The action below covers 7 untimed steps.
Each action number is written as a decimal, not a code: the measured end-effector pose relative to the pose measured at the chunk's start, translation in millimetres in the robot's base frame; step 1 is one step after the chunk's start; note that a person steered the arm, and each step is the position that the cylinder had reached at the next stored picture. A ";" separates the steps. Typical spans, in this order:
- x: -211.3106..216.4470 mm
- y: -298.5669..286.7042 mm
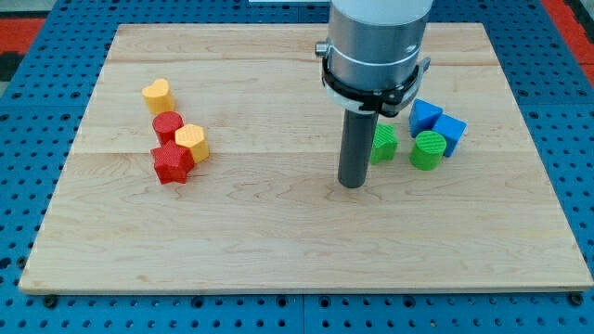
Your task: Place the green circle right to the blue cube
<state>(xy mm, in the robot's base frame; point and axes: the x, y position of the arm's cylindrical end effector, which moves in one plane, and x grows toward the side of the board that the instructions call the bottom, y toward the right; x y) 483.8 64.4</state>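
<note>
The green circle (pixel 428 149) is a round green block at the view's right, touching the blue cube (pixel 450 133) on the cube's lower left. Another blue block (pixel 424 115) sits just above them, touching the cube. A second green block (pixel 382 143), partly hidden by the rod, lies left of the circle. My tip (pixel 351 183) rests on the board left of and slightly below this green block, well left of the green circle.
At the view's left is a cluster: a yellow heart-like block (pixel 159 94), a red circle (pixel 168 124), a yellow hexagon-like block (pixel 192 141) and a red star (pixel 172 163). The wooden board (pixel 278 241) lies on a blue pegboard.
</note>
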 end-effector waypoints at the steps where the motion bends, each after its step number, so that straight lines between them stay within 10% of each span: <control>1: -16.6 -11.3; 7: -3.4 182.7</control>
